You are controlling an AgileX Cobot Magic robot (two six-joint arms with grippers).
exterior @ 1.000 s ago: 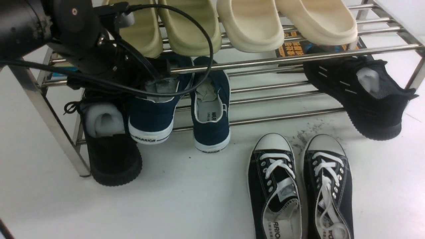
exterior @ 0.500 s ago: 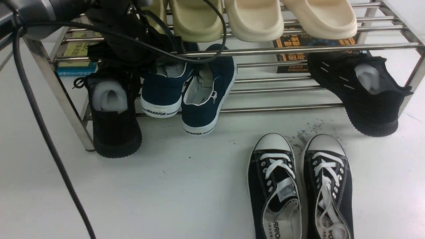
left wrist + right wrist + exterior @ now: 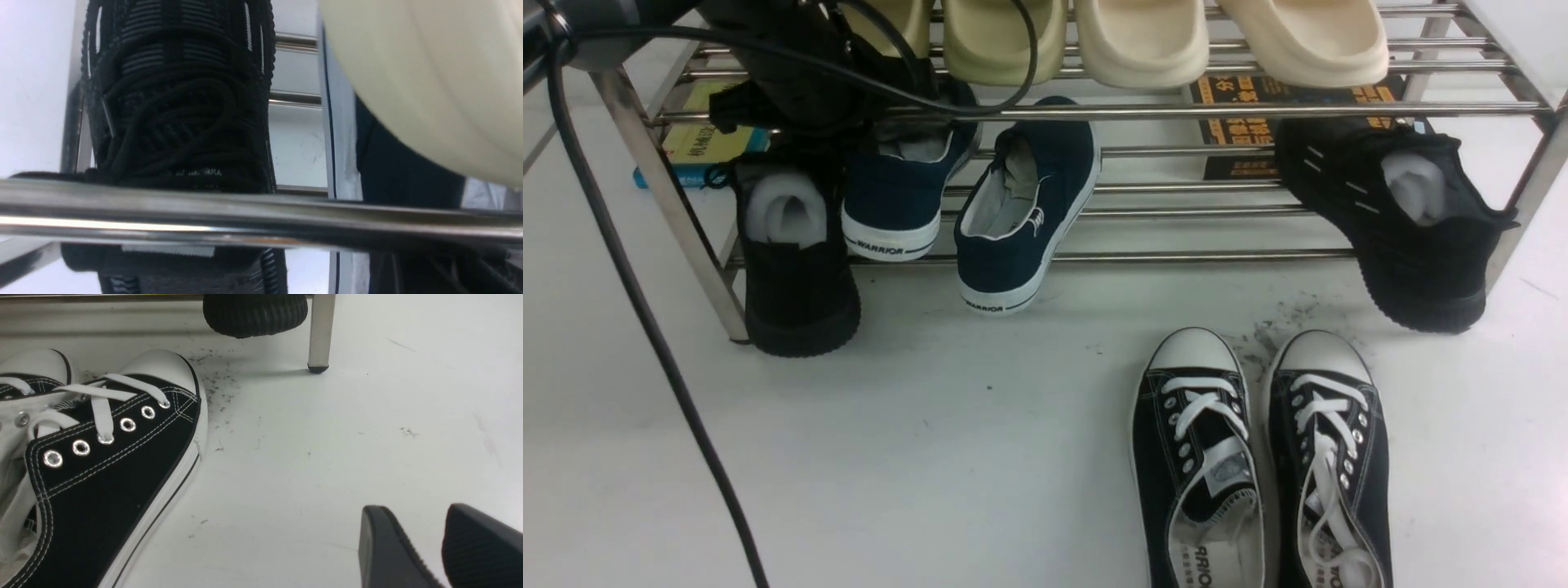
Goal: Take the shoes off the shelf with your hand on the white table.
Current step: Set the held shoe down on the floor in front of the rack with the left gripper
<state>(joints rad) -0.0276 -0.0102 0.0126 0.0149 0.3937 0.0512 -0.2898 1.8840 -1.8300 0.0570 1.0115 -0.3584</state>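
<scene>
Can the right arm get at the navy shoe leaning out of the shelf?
Probably yes: the navy shoe pokes heel-first past the front bar of the shelf, uncovered. The black lace-ups beside the right end effector lie in between, so it must skirt them.

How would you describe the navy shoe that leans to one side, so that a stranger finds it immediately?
Find the steel shelf on the white table and look at the left half of its lower tier. Two navy slip-ons sit there, heels toward the camera; the leaning shoe is the right one. Its toe points right and its white lining shows.
</scene>
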